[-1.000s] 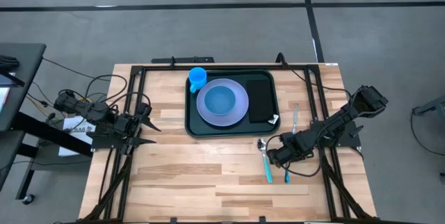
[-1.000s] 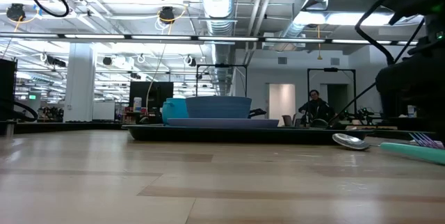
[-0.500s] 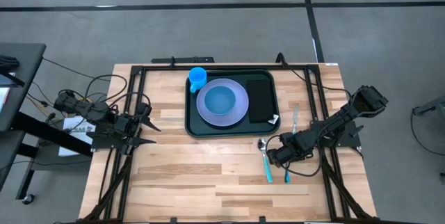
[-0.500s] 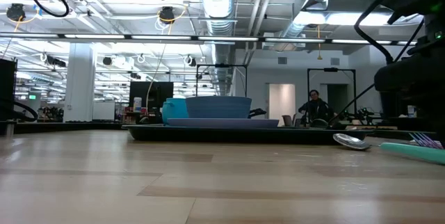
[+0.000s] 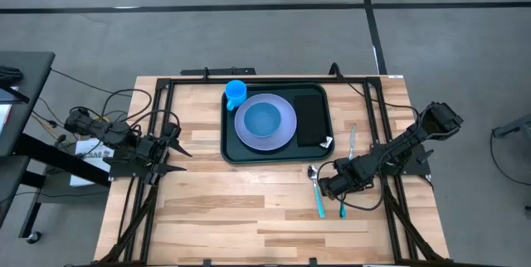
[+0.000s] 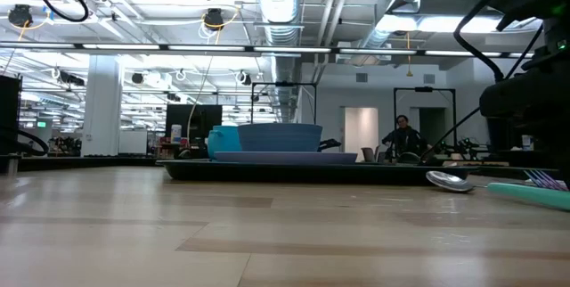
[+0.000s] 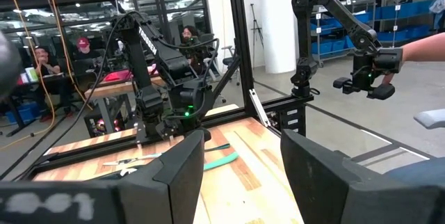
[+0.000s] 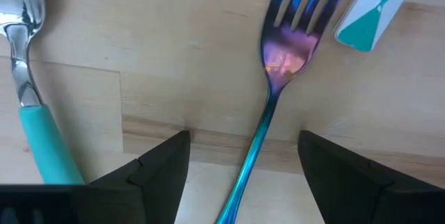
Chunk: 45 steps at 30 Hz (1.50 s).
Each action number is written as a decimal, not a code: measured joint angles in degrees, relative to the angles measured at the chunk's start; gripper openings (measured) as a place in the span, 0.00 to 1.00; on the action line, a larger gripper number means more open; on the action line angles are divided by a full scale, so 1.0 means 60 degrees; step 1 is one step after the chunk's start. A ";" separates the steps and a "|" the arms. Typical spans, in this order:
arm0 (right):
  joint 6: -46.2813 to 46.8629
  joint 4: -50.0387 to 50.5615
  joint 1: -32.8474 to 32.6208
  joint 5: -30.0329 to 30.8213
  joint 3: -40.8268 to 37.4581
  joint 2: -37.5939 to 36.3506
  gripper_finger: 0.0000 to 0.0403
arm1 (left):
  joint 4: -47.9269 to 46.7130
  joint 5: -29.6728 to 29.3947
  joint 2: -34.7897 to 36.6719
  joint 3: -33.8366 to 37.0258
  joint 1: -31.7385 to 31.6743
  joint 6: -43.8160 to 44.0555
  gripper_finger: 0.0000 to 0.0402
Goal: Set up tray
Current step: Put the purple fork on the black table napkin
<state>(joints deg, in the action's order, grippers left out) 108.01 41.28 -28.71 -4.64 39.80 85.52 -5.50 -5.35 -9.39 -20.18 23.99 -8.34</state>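
Observation:
The dark green tray (image 5: pixel 230 138) lies at the table's far middle. It carries a lavender plate (image 5: pixel 286 131) with a blue bowl (image 5: pixel 264 118), a blue cup (image 5: pixel 236 93) and a flat black rectangle (image 5: pixel 310 119). Near the tray's right corner a teal-handled spoon (image 5: pixel 317 191) and a blue-handled fork (image 8: pixel 278 64) lie flat on the wood. My right gripper (image 8: pixel 243 154) points down over the fork, open, a finger on either side of its handle, touching nothing. My left gripper (image 7: pixel 243 175) waits open at the table's left edge.
A knife (image 5: pixel 352 140) lies on the wood right of the tray; its teal-and-white end (image 8: pixel 375 8) shows just beyond the fork's tines. The spoon (image 8: pixel 28 78) lies close beside my right gripper. Bare wood stretches across the near half of the table (image 5: pixel 232 217).

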 joint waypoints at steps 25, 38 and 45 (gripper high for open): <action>0.0001 -0.0204 0.0000 -0.0004 0.0005 -0.0004 0.65 | -0.0004 0.0000 0.0001 0.0000 0.0000 0.0000 0.45; 0.0004 -0.0189 0.0000 0.0004 0.0005 -0.0004 0.65 | -0.0004 0.0000 0.0000 0.0000 0.0000 0.0000 0.45; 0.0004 -0.0175 0.0000 0.0007 0.0006 -0.0004 0.65 | 0.0004 -0.0003 0.0000 0.0000 0.0000 0.0000 0.45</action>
<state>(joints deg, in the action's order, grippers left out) 108.03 40.23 -28.71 -4.60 39.83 85.49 -5.48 -5.37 -9.39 -20.18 23.99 -8.34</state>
